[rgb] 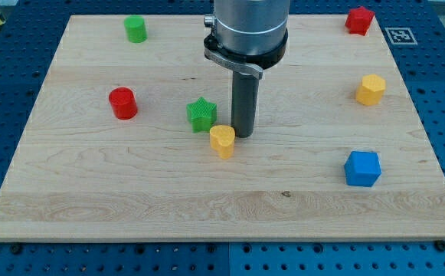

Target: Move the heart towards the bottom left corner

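Observation:
The yellow heart (222,141) lies near the middle of the wooden board (92,199). My tip (243,136) rests on the board just to the right of the heart and slightly above it, touching or nearly touching its upper right side. A green star (201,114) sits close to the heart's upper left.
A red cylinder (122,103) stands at the left. A green cylinder (135,29) is at the top left. A red block (359,20) is at the top right, a yellow hexagon block (371,90) at the right and a blue block (361,169) at the lower right.

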`<state>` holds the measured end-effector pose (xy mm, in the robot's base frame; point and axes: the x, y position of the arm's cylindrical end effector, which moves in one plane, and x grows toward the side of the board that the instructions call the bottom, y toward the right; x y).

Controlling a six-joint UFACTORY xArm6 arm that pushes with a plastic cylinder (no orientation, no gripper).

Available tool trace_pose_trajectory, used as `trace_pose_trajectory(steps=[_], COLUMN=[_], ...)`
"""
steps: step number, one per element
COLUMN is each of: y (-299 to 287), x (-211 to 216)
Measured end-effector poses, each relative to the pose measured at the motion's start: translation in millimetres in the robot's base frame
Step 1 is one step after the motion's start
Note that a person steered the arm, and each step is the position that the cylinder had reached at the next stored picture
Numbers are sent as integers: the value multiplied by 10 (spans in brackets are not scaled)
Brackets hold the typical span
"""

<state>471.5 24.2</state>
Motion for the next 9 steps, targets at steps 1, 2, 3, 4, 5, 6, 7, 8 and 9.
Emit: trace_pose_trajectory(steps=[1, 2, 3, 4, 5, 6, 7, 8, 9], y=[-70, -184, -215, -359, -448, -388, 141, -393, -738], x=[157, 163, 163, 164, 164, 180, 246, 262, 305])
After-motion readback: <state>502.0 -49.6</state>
